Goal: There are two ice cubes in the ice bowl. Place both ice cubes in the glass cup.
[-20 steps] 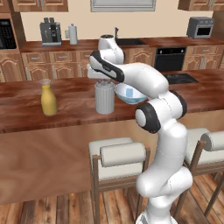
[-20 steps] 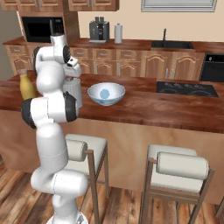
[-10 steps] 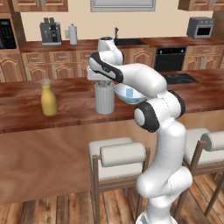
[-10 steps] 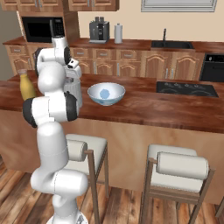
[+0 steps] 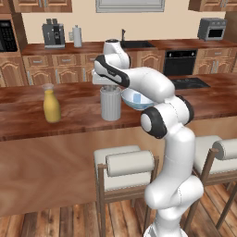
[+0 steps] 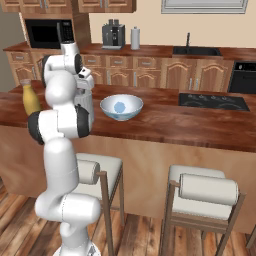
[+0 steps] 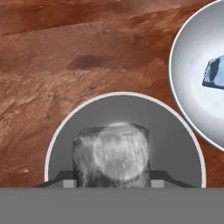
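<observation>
Two ice cubes show in the hand view: one ice cube (image 7: 111, 155) sits pinched between the closed fingers of the end effector (image 7: 111, 181), directly over the round mouth of the one glass cup (image 7: 175, 144), and the second ice cube (image 7: 214, 73) lies in the one ice bowl (image 7: 188, 78) at about 2 o'clock from the cup. In the left base view the end effector (image 5: 107, 83) hangs just above the glass cup (image 5: 110, 104), with the ice bowl (image 5: 137, 99) just beside it at 3 o'clock, both standing on the wooden counter (image 5: 28, 120). One yellow bottle (image 5: 51, 104) stands well apart at the cup's 9 o'clock. Two stools (image 5: 125, 169) stand in front of the counter.
</observation>
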Controlling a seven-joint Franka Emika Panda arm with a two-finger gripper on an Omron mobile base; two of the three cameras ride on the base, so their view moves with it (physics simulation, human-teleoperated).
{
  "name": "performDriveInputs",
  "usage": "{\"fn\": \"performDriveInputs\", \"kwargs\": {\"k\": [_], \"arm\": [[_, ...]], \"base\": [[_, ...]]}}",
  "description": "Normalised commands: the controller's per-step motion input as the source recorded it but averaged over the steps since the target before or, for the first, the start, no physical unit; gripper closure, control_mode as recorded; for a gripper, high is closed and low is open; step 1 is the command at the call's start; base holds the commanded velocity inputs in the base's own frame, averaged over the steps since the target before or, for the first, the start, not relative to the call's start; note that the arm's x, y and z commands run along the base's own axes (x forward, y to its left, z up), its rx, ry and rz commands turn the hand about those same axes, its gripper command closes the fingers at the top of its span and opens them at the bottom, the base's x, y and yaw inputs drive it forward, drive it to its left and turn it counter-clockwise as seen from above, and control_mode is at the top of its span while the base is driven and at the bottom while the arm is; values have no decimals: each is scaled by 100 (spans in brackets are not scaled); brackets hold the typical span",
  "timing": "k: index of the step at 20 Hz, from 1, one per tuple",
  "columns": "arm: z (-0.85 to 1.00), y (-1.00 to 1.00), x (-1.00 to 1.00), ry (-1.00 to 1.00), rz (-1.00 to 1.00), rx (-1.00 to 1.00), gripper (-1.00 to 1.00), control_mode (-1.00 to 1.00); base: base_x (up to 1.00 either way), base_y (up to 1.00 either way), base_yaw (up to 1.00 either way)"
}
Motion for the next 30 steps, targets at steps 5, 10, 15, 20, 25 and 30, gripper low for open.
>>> {"fn": "performDriveInputs", "kwargs": {"k": [5,10,15,20,25,30], "arm": [[-3,0,3,0,0,0,-100,-100],[2,0,0,0,0,0,-100,-100],[33,-8,0,-1,0,4,-100,-100],[11,-65,-63,-4,0,2,-100,-100],[0,-98,-88,-3,0,0,-100,-100],[0,-99,-80,-5,0,0,-100,-100]], "base": [[0,0,0],[0,0,0],[0,0,0],[0,0,0],[0,0,0],[0,0,0]]}}
